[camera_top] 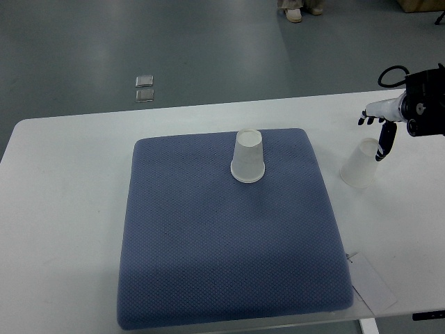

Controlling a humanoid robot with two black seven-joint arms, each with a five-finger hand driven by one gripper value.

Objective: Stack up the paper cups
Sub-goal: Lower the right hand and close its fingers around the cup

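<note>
A white paper cup [248,156] stands upside down on the blue mat [222,243], near the mat's far edge. A second paper cup [359,165] stands upside down on the white table [62,209], just right of the mat. My right hand [375,133] comes in from the right edge and hovers at this cup's upper right. Its fingers [384,145] are spread, and one points down beside the cup's top. They do not close around the cup. My left arm does not show.
A white card [372,282] lies on the table by the mat's near right corner. Two small clear squares [144,88] lie on the grey floor beyond the table. A person's feet [293,12] show at the top edge.
</note>
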